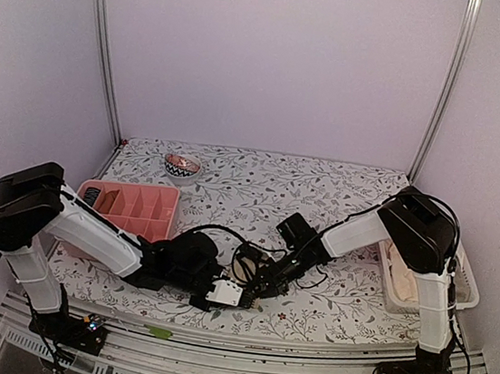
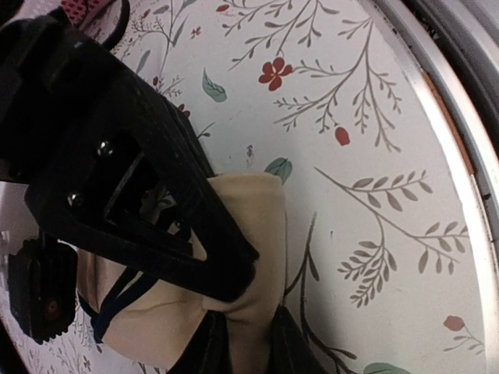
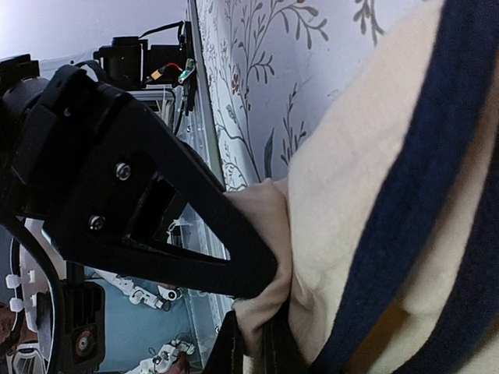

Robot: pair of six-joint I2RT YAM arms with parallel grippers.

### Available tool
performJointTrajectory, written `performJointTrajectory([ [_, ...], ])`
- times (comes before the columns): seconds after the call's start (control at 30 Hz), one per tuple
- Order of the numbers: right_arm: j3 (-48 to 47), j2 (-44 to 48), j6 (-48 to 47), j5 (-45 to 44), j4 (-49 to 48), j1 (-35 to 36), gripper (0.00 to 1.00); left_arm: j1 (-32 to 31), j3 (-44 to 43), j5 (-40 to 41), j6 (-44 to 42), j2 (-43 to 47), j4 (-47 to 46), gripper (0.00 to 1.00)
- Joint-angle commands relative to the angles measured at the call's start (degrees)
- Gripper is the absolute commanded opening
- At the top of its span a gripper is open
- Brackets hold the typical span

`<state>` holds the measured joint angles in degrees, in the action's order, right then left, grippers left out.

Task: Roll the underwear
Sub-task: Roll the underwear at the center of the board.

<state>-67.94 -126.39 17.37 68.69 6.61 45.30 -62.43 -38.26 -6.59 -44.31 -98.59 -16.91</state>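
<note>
Beige underwear (image 2: 249,226) with a dark blue trim (image 3: 405,195) lies on the flowered worktop (image 1: 323,187) near its front edge, about midway between the two arm bases. Both arms reach in low and meet over it. In the left wrist view, the left gripper (image 2: 136,292) has its jaws nearly closed, with one finger (image 2: 195,226) lying across the top of the garment and the cloth showing in the gap beneath. In the right wrist view, the right gripper (image 3: 168,308) has its jaws nearly shut, and a bunched fold of the cloth is gripped between its fingers. From above, the garment is almost wholly hidden under the two grippers. Well to the left stands a pink divided tray (image 1: 133,209), with a small patterned bowl (image 1: 181,168) behind it. At the right edge sits a white basket (image 1: 466,287).
</note>
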Motion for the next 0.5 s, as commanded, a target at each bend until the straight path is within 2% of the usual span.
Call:
performJointTrajectory([
  [0.0, 1.6, -0.7, -1.2, -7.3, 0.6, -1.2, 0.04, 1.1, -2.4, -1.4, 1.9, -1.0, 7.8, 0.16],
  [0.03, 1.9, 0.6, -1.2, -7.9, 0.7, -1.9, 0.13, 1.9, -3.0, -4.5, 2.7, -0.4, 10.1, 0.13],
  [0.07, 2.6, 2.1, -1.1, -8.1, 0.3, -2.9, 0.17, 2.4, -3.7, -6.0, 3.3, 0.0, 12.3, 0.09],
  [0.13, 3.7, 6.8, -0.7, -9.7, -0.4, -4.8, 0.33, 2.9, -4.7, -7.2, 4.5, 0.1, 16.3, 0.01],
  [0.27, 7.1, 16.6, -4.1, -19.3, 0.3, -6.5, 0.58, 4.9, -9.0, -12.7, 6.4, -0.7, 23.6, 0.0],
  [0.33, 10.1, 21.2, -6.4, -24.2, 0.3, -6.5, 0.63, 5.6, -12.0, -15.0, 6.4, -2.0, 27.9, 0.0],
  [0.47, 19.0, 31.3, -9.4, -32.3, -2.6, -5.9, 0.64, 9.0, -19.7, -22.5, 6.7, -5.8, 38.9, 0.0],
])
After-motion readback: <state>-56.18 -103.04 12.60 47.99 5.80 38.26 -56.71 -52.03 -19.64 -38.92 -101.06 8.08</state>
